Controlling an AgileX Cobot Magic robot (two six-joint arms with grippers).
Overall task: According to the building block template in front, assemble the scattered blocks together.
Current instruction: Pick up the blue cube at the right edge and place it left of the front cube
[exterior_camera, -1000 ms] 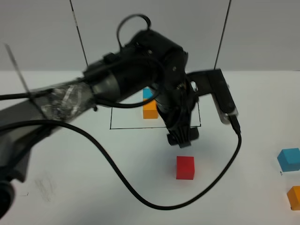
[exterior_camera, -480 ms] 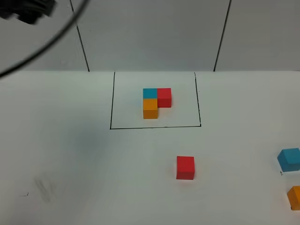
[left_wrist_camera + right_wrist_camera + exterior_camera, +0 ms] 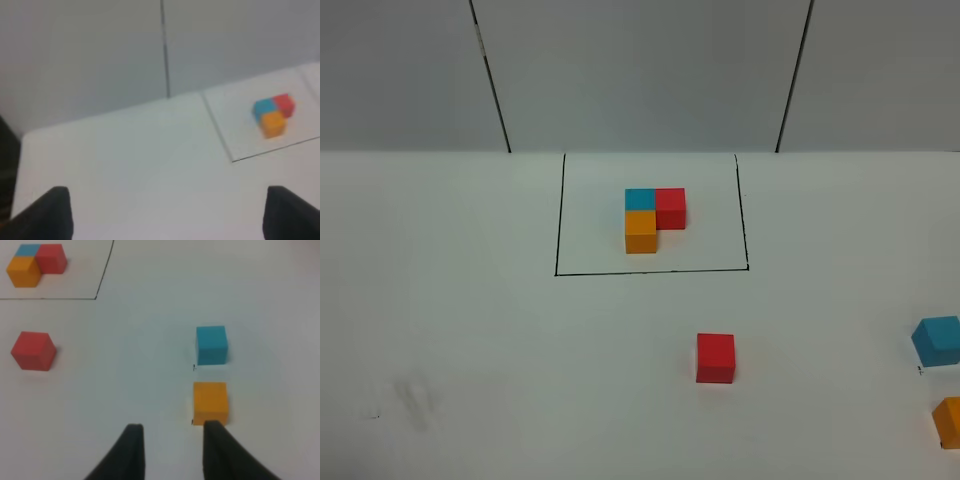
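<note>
The orange cube (image 3: 948,420), at six o'clock from the blue cube (image 3: 937,340), is being judged light and rigid, best pinched across opposite faces, with left claw (image 3: 167,192) and right claw (image 3: 173,426) being held spread, empty.

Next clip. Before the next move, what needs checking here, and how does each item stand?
1. Building block template unobstructed: ok.
2. Red block, blue block and orange block all in view: ok.
3. Those three joined: not ok, all lie apart.
4. Right gripper open and empty: ok.
5. Right gripper centred on orange block: not ok, the block sits off-centre, not between the jaws.
6. Left gripper open and empty: ok.
</note>
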